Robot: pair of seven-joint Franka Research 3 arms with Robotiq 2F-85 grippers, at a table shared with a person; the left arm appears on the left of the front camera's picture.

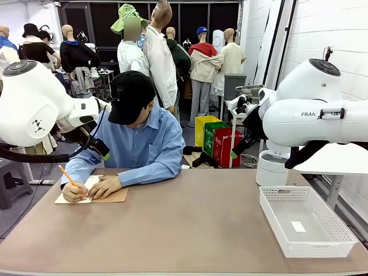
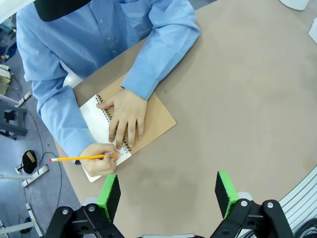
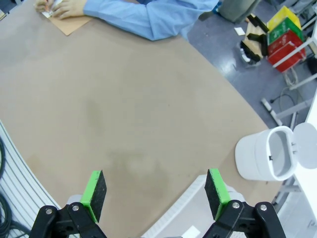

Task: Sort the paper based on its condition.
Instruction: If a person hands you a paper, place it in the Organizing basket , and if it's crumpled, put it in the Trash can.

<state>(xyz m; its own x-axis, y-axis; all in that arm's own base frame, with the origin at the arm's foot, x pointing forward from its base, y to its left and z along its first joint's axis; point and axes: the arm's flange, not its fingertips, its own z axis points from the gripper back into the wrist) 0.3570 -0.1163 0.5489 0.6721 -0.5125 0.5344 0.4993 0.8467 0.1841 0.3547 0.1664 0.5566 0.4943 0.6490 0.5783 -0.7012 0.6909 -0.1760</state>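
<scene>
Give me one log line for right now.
person: pencil on notebook page | left claw: open, empty, over table by notebook | right claw: open, empty, above table | basket: tiny scrap inside

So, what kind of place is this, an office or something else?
Probably a robotics lab, not an office: a white left arm and right arm stand over a brown table where a person writes in a notebook, with coloured bins behind.
</scene>
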